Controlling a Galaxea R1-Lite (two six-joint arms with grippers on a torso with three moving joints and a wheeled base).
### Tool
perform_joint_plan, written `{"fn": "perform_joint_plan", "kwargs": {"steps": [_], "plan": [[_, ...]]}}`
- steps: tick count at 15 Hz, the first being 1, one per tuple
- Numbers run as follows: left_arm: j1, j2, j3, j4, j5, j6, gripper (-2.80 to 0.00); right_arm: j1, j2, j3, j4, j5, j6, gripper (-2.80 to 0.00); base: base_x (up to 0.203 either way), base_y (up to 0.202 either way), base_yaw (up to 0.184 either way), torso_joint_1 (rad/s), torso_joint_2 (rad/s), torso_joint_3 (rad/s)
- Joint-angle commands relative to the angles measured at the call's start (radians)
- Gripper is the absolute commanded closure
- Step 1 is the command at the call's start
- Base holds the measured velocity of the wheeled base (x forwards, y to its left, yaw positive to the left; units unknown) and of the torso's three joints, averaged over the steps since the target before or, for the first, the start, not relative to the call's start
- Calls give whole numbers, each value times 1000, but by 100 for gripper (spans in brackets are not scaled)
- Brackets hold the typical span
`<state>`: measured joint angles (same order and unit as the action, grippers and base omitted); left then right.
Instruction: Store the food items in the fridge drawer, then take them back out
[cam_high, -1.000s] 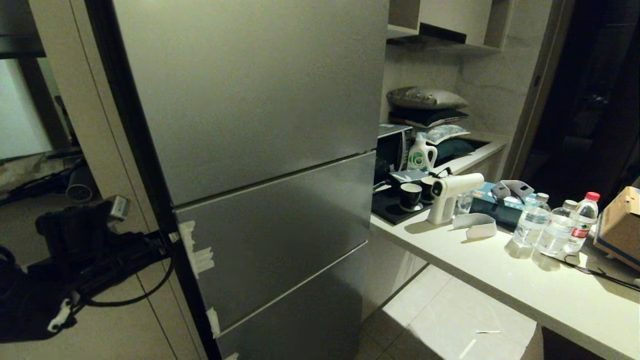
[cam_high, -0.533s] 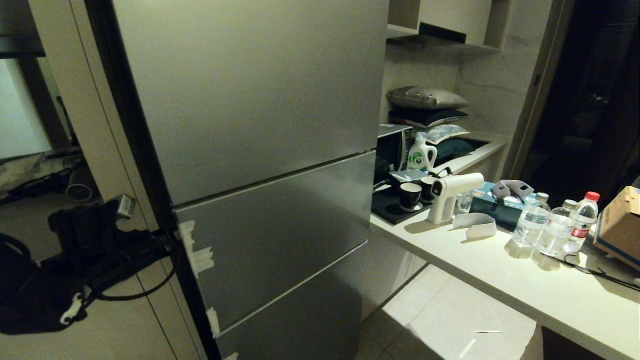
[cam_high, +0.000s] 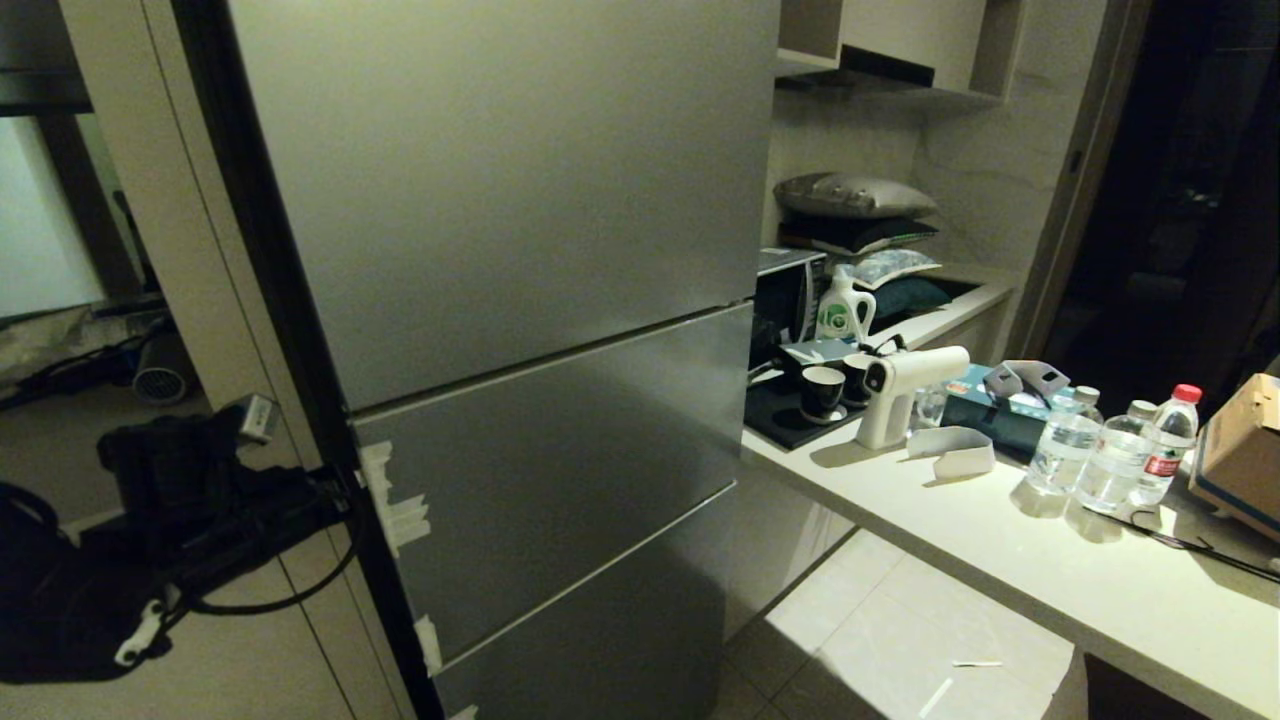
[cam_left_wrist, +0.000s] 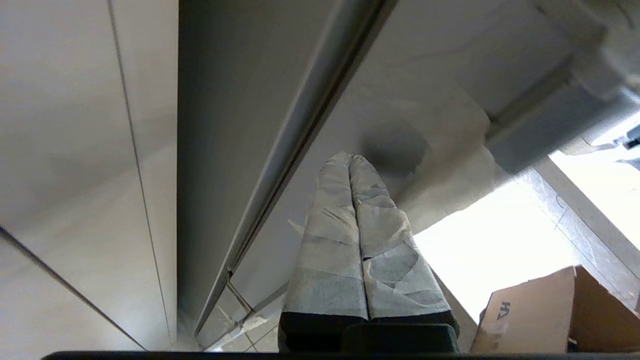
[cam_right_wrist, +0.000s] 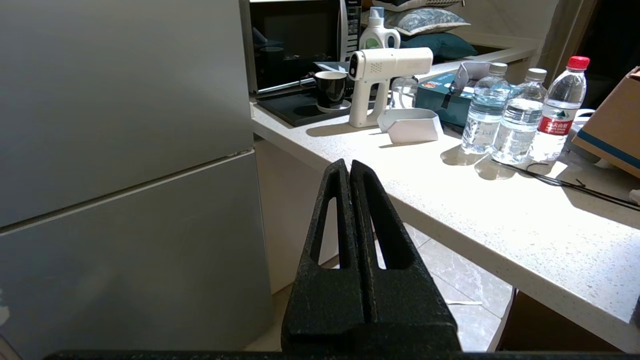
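Note:
The food items and the fridge drawer are hidden; the silver fridge (cam_high: 520, 250) stands with all its fronts closed. White tape scraps (cam_high: 388, 500) mark the left edge of its middle front (cam_high: 560, 450). My left arm (cam_high: 200, 500) reaches to that taped edge from the left. In the left wrist view my left gripper (cam_left_wrist: 348, 158) is shut with nothing in it, and its tape-wrapped fingers (cam_left_wrist: 330, 250) lie close along the fridge's grey side edge (cam_left_wrist: 280, 150). My right gripper (cam_right_wrist: 348, 165) is shut and empty, held low before the counter's edge.
A pale counter (cam_high: 1000, 540) runs along the right. It carries water bottles (cam_high: 1110, 460), a white spray gun (cam_high: 900, 390), black mugs (cam_high: 822, 392), a microwave (cam_high: 785, 300), a cable (cam_high: 1200, 545) and a cardboard box (cam_high: 1240, 450). Tiled floor (cam_high: 900, 650) lies between fridge and counter.
My left arm has edged slightly toward the fridge's taped edge. The fridge fronts stay closed and the right arm has not moved.

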<state>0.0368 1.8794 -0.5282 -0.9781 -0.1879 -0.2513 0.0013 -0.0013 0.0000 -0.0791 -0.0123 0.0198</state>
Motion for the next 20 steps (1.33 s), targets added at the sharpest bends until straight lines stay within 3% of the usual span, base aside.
{"fn": "perform_joint_plan", "kwargs": {"steps": [1, 7, 11, 15, 20], "plan": [[-10, -35, 28, -4, -38, 0, 0, 0, 0, 29, -1, 0, 0, 0, 0, 0, 0, 0, 0, 0], [-33, -40, 77, -5, -50, 5, 0, 0, 0, 31, -1, 0, 0, 0, 0, 0, 0, 0, 0, 0], [-44, -64, 159, -43, -50, 51, 0, 0, 0, 30, -1, 0, 0, 0, 0, 0, 0, 0, 0, 0], [-133, -93, 262, -122, -44, 61, 0, 0, 0, 30, -1, 0, 0, 0, 0, 0, 0, 0, 0, 0], [-292, -176, 326, -133, -10, 58, 0, 0, 0, 29, -1, 0, 2, 0, 0, 0, 0, 0, 0, 0]]}}
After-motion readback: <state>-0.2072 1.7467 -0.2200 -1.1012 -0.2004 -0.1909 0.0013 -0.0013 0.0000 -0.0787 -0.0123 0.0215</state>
